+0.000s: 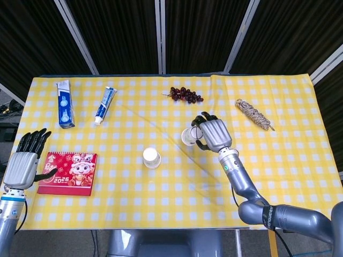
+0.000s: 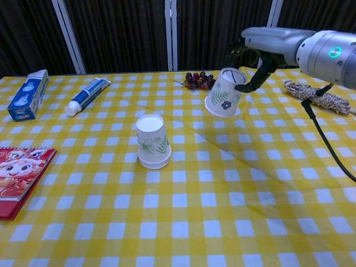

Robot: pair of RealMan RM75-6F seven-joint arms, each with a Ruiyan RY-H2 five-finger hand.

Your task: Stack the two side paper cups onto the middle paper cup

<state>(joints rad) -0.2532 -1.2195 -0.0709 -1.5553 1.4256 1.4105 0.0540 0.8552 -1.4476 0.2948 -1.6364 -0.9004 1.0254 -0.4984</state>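
A white paper cup with a green leaf print [image 1: 151, 157] [image 2: 152, 142] stands upside down near the table's middle. A second leaf-print cup [image 1: 188, 137] [image 2: 222, 100] hangs tilted above the cloth, base up, to the right of and behind the standing cup. My right hand [image 1: 213, 134] [image 2: 266, 45] grips it from the right side, fingers curled around its wall. My left hand [image 1: 25, 160] hovers at the table's left edge by the red calendar, fingers spread and holding nothing. The chest view does not show it.
On the yellow checked tablecloth [image 1: 161, 203] lie a red calendar [image 1: 68, 173] [image 2: 19, 178] at front left, a toothpaste box [image 1: 65, 111] [image 2: 25, 95] and tube [image 1: 105, 105] [image 2: 86, 95] at back left, grapes [image 1: 185, 95] [image 2: 203, 80] at back centre, and a rope bundle [image 1: 254, 114] [image 2: 320, 97] at back right.
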